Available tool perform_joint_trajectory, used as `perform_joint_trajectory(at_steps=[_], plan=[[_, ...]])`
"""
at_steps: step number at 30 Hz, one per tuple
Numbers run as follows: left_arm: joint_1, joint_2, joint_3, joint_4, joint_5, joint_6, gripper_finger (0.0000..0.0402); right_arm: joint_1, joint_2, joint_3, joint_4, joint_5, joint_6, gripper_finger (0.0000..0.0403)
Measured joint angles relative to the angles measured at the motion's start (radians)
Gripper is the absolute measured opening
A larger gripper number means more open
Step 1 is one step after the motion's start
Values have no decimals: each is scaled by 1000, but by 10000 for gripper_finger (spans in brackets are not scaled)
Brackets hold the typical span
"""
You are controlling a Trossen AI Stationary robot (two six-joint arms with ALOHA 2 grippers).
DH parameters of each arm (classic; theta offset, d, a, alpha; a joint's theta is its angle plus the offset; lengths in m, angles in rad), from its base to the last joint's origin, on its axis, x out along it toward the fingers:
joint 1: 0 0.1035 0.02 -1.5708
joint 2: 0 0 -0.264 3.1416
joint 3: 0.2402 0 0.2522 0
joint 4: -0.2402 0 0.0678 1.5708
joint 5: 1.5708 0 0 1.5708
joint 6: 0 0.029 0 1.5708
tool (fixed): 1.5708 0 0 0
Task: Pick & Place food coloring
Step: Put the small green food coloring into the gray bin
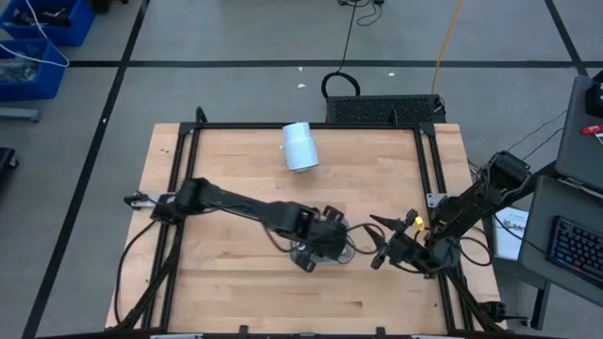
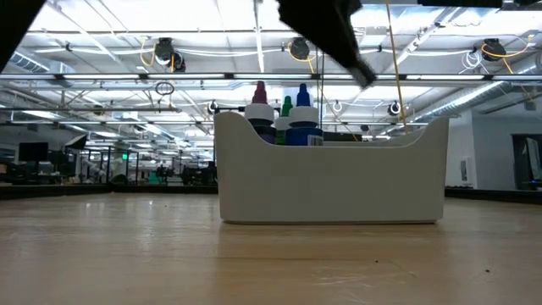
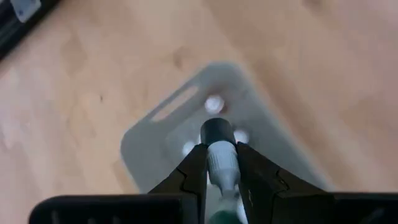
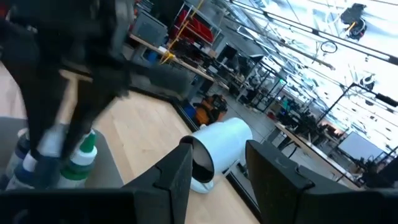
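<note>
Grey rectangular plastic tray (image 2: 330,182): one
Small food coloring bottles with coloured tips (image 2: 288,119) standing in the tray: three showed in the low view
Pale-blue cylinder (image 1: 301,147) lying on its side: one
Dark robot arms (image 1: 236,203): two

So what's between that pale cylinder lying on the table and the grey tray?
In the high view, only bare wood lies between the cylinder and the tray; the left gripper hangs over the tray.

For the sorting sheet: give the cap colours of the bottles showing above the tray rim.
Magenta, green and blue, clearest in the low view.
</note>
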Motion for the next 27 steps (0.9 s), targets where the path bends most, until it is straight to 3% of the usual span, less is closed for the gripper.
perform_joint_trajectory(at_steps=[4, 9, 13, 19, 27], plan=[[9, 122, 142, -89, -77, 66, 68, 16, -4, 0, -9, 1, -37, 139], [2, 164, 167, -120, -194, 203, 73, 15, -9, 0, -10, -19, -70, 139], [5, 163, 167, -79, -197, 247, 66, 4, -13, 0, -11, -35, -117, 139], [33, 163, 167, -73, -130, 282, 65, -50, -35, 0, -10, -168, -145, 139], [47, 169, 167, -65, -112, 349, 66, -113, -35, 0, -71, -174, -110, 139]])
